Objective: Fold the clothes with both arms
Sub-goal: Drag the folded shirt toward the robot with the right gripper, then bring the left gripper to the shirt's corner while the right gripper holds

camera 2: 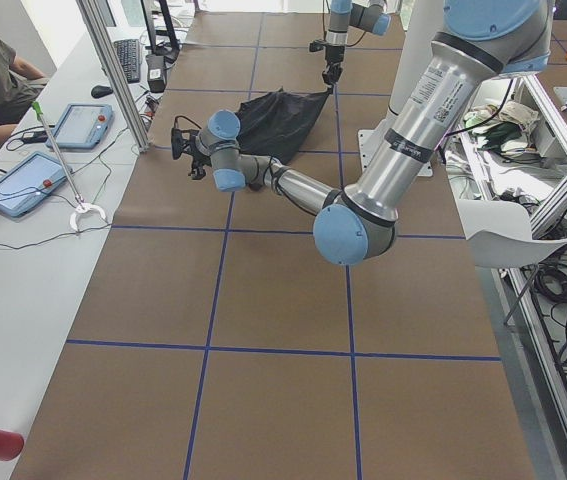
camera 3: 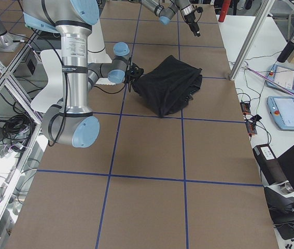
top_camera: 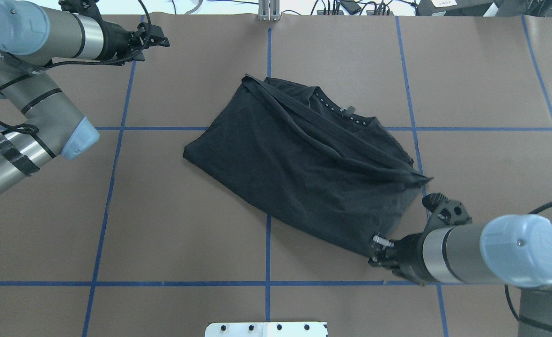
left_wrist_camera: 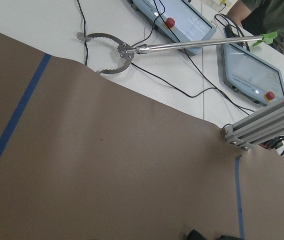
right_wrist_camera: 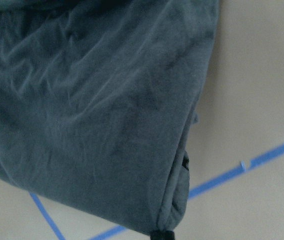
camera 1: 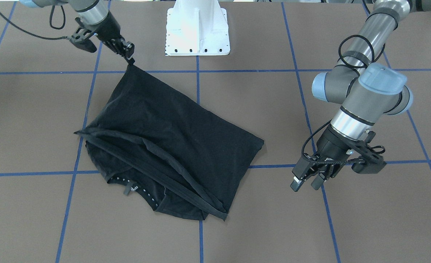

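Note:
The black T-shirt [camera 1: 171,135] lies crumpled and partly folded over itself in the middle of the table [top_camera: 304,173], plain side up. Its neckline with white dots [camera 1: 136,186] points away from the robot. My right gripper [camera 1: 129,54] is shut on one hem corner of the shirt nearest the robot [top_camera: 378,248] and holds it well above the table. The right wrist view shows the cloth [right_wrist_camera: 96,115] hanging from the pinch. My left gripper [camera 1: 306,182] is open and empty, well clear of the shirt on the far side [top_camera: 161,40].
The white base plate [camera 1: 197,29] sits at the robot's edge. Blue tape lines [top_camera: 266,283] grid the brown table cover. The left wrist view shows the far table edge, a metal reacher tool [left_wrist_camera: 116,52], two tablets [left_wrist_camera: 252,72] and an aluminium post [left_wrist_camera: 267,122].

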